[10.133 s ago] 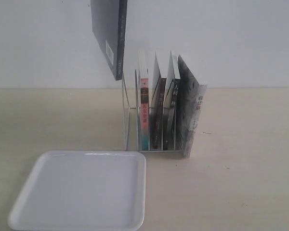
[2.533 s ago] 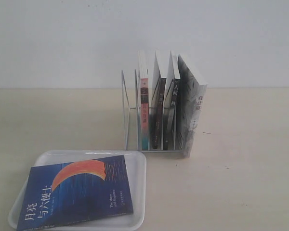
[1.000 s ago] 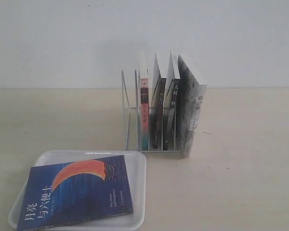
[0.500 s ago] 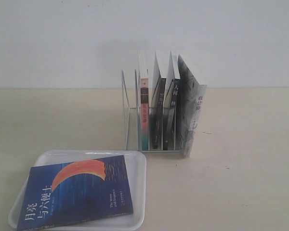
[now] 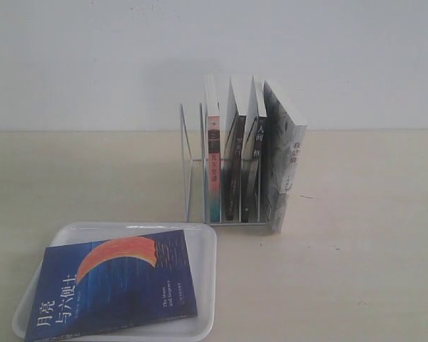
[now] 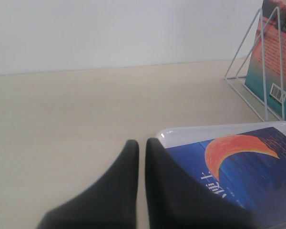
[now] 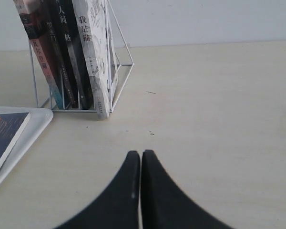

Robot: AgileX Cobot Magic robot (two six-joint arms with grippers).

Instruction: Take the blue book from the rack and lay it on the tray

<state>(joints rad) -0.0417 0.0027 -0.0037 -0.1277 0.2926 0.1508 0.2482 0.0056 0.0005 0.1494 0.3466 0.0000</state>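
At the near left, on the worktop (image 5: 364, 278): the tray (image 5: 208, 279), low and white. Flat on it, cover up, lies the blue book (image 5: 114, 285) (orange-red crescent toward the rack, white title toward the near edge), turned slightly askew and reaching over the tray's near rim.

Just behind the tray's right corner, apart from it, stands the rack (image 5: 190, 162). Upright in it, left to right: the book with the pink-and-teal spine (image 5: 213, 171), a dark-spined book (image 5: 233, 167), a second dark-spined book (image 5: 252, 167), then the grey-white marbled book (image 5: 285, 171) at the right end.

From the left wrist: the left tool (image 6: 139, 144) low over the worktop, beside the tray's corner. Fingers drawn nearly together, only a thin slit between, gripping nothing. Hides the book's near corner behind one dark finger. From the right wrist: the right tool (image 7: 140, 153) over bare worktop in front of the rack, on the marbled book's side. Fingers pressed together, gripping nothing.

Against ten seconds back: then hanging upright in the air above the rack's left end, with the tray bare; now down on the tray. Against the last few seconds: same lie of book, tray and rack.

Counted: one tray, one rack, five books (four racked, one on the tray), two tools.
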